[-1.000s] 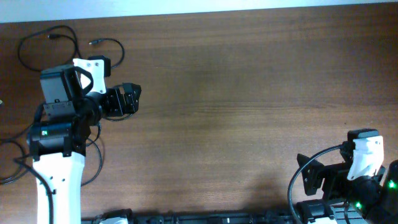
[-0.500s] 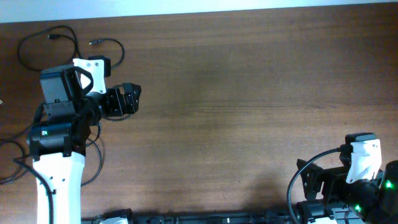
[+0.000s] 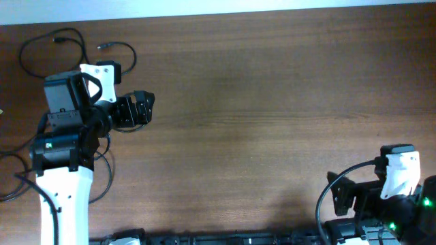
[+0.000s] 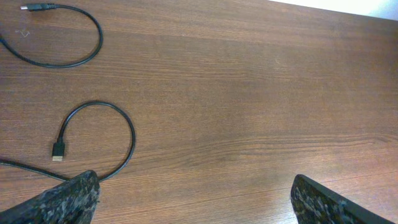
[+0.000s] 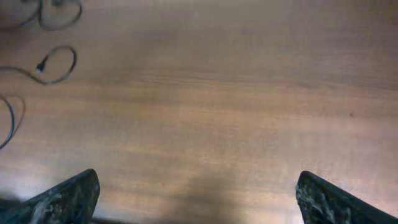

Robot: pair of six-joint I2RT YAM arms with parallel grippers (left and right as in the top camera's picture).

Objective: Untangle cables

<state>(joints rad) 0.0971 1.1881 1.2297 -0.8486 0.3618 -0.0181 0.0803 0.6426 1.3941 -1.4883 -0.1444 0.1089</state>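
Left wrist view, starting at the bottom edge: the left tool (image 4: 193,190) is spread wide and grasps nothing, its two fingers (image 4: 68,199) sitting in the lower corners with bare tabletop (image 4: 249,93) between them. Just beyond the left finger lies the nearer cable (image 4: 134,138). It curls into one open loop at the left of the frame, its small plug turned down toward the lower left, and its tail runs under that finger's edge. Farther up, in the upper left corner, the farther cable (image 4: 101,38) bends in a separate arc with its plug at the top edge. The two strands lie well apart and do not cross here, so the cables look mostly untangled already. The tool's released, raised pose suggests it is either lining up on the nearer loop or simply parked off to the side.

In the overhead view the farther arc sits in the upper left corner, above the left arm. Thin dark lines at the lower left may be more cable or the arm's own wiring; I cannot tell which.

The right tool (image 5: 196,193), at the lower right of the overhead frame, is also released and empty. Its blurred wrist view shows the cables (image 5: 73,61) only far off in the upper left, out of its easy reach, which is likely why it waits high near its base.
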